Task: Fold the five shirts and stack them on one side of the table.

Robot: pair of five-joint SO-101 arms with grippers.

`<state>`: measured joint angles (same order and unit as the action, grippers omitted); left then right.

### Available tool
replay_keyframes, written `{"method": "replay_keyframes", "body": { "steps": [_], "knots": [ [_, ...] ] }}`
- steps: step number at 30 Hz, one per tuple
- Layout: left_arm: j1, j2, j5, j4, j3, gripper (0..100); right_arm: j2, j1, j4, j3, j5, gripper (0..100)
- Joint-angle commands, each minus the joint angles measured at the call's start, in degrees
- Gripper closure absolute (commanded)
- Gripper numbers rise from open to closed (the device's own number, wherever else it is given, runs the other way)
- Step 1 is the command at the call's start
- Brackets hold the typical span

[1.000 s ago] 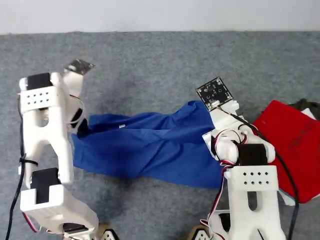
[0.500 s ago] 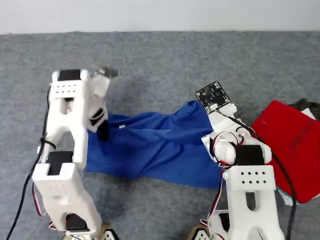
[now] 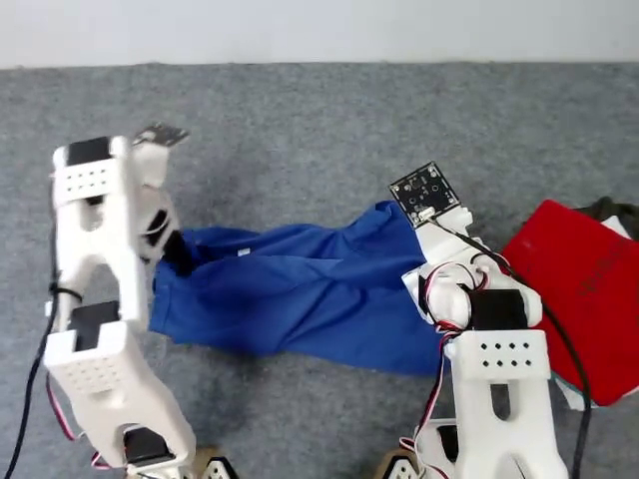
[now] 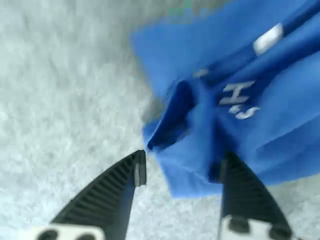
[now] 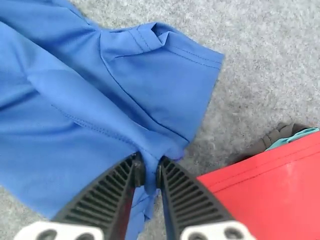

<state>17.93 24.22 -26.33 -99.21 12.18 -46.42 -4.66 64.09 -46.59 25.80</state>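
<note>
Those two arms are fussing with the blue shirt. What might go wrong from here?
The left gripper is open around a bunched edge of the blue shirt; it may catch uneven layers. The right gripper pinches just a small tuck, which could slip. The red shirt lies close beside that arm and might get nudged.

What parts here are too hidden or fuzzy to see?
High view: the picture's edge cuts off the red shirt and the clothes under it, so they cannot be counted.
High view: the right arm covers one end of the blue shirt.
Left wrist view: the white print on the blue shirt is blurred.
</note>
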Motion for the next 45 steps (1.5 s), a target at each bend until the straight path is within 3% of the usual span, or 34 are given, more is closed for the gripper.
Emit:
{"method": "replay_keyframes", "body": {
  "steps": [1,7,17,28,31,37,41,45],
  "knots": [
    [4.2,-0.5,-1.5,-1.1,-0.8,76,0.0,0.0,-1.1,0.3,0.3,98.7],
    [5.2,-0.1,-1.4,1.9,-1.3,79,-0.2,0.0,-1.1,0.3,0.2,98.7],
    [7.3,-9.0,-1.1,-1.3,-0.3,83,-0.2,0.0,-1.0,0.3,0.2,98.7],
    [5.7,-20.3,-1.5,1.0,-20.3,83,-0.2,0.0,-1.0,0.2,0.2,98.7],
    [5.5,-20.4,-1.6,5.8,-24.0,83,-0.2,0.0,-1.0,0.2,0.2,98.7],
    [4.7,-20.4,-0.5,25.4,-32.9,83,-0.2,0.0,-1.0,0.2,0.2,98.7],
    [0.2,-19.1,6.4,36.2,-36.5,83,0.0,0.0,-1.0,0.2,0.2,98.7],
    [-5.9,-12.7,12.2,41.4,-33.5,83,0.0,0.0,-1.0,0.2,0.2,98.7]
  ]
}}
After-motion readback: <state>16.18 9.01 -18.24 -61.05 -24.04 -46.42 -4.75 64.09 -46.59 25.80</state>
